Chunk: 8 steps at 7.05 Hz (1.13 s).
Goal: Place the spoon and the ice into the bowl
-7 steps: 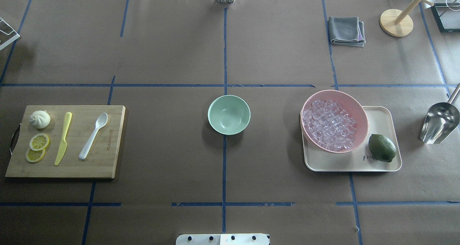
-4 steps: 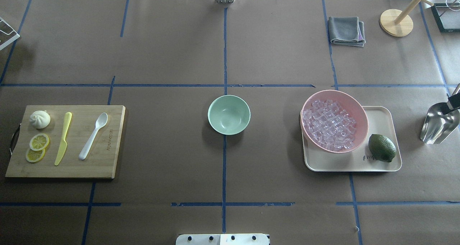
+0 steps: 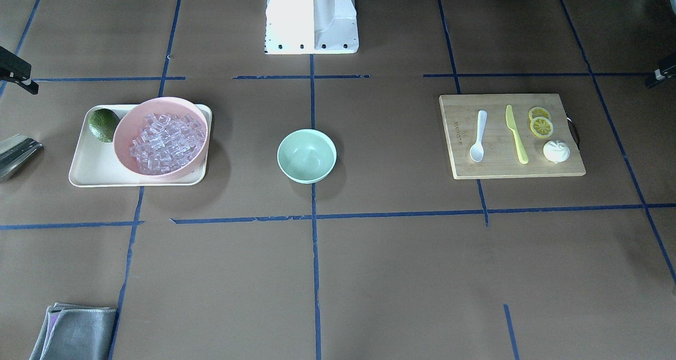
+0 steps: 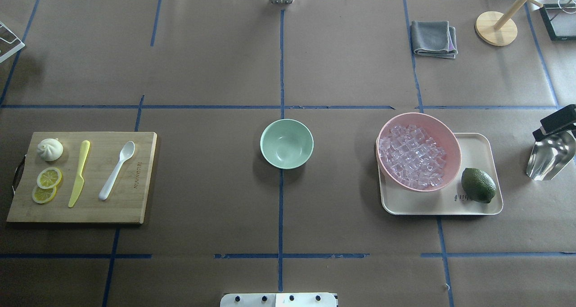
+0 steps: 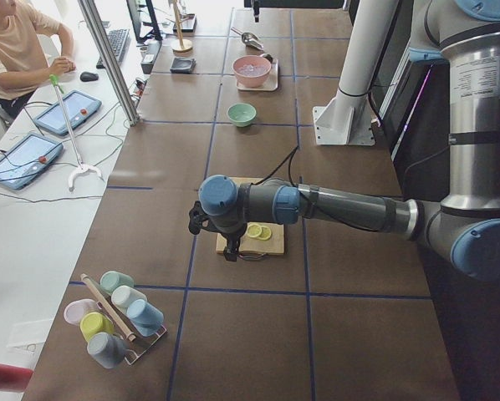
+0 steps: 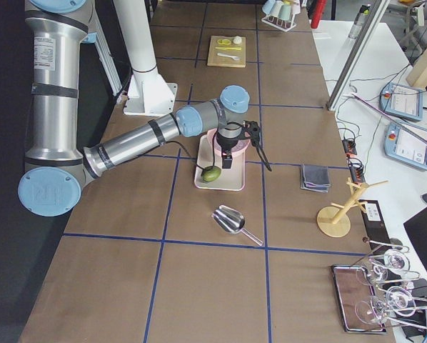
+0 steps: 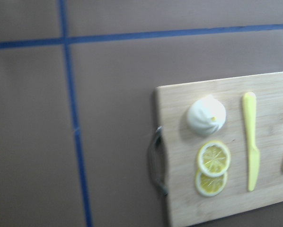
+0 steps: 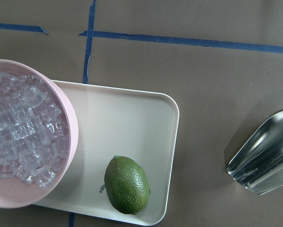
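On cutting board (image 4: 135, 199): spoon (image 4: 116, 171), loose beside knife (image 4: 79, 174); left gripper (image 5: 231, 247), jaws open, should straddle handle crosswise, clear of knife; right gripper (image 4: 557, 120) likewise open

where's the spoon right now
In the overhead view the spoon lies on the cutting board at the table's left, just right of the yellow knife and well left of the green bowl.

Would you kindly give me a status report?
Left gripper, right gripper out wide, jaws open. Spoon on cutting board, ice in pink bowl, green bowl empty. Knife lies beside spoon, not touching.
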Motion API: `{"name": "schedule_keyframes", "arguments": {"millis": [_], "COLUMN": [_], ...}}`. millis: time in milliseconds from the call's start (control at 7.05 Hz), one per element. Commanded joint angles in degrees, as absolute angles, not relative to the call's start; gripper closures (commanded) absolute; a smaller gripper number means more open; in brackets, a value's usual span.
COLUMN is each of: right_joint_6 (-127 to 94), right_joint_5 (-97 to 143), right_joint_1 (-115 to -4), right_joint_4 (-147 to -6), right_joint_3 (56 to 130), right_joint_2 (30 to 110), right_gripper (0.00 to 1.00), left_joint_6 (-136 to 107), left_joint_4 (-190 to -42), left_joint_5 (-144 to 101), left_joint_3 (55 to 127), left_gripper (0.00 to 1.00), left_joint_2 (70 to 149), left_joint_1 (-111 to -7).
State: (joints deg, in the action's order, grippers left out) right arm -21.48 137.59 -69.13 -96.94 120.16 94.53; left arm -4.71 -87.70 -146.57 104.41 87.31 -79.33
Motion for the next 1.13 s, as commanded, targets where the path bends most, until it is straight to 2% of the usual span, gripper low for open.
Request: {"name": "schedule_keyframes", "arguments": {"millis": [0, 284, 709, 993], "right_joint_6": [-21.62, -21.62, -21.62, -21.62], "right_joint_5": [137.55, 137.64, 137.64, 137.64], "right_joint_1": [-69.08, -69.08, -69.08, -69.08], "right_joint_4": [-96.94, -96.94, -96.94, -96.94], "right_joint_3": [120.15, 120.06, 120.06, 120.06], "right_joint_2": [94.40, 94.39, 94.39, 94.39], "right_gripper": [0.00, 0.00, 0.00, 0.00], "left_joint_6": [-21.89, -32.32, -31.56, -31.64], "left_joint_4": [-100.57, -107.65, -107.75, -109.33], "left_joint_5": [-138.57, -127.74, -114.82, -112.59], "left_joint_3": [105.03, 104.94, 104.59, 103.10], "left_gripper": [0.00, 0.01, 0.10, 0.14], "left_joint_2": [90.70, 94.99, 98.17, 98.17], "left_joint_1": [-66.86, -54.91, -43.19, -40.52]}}
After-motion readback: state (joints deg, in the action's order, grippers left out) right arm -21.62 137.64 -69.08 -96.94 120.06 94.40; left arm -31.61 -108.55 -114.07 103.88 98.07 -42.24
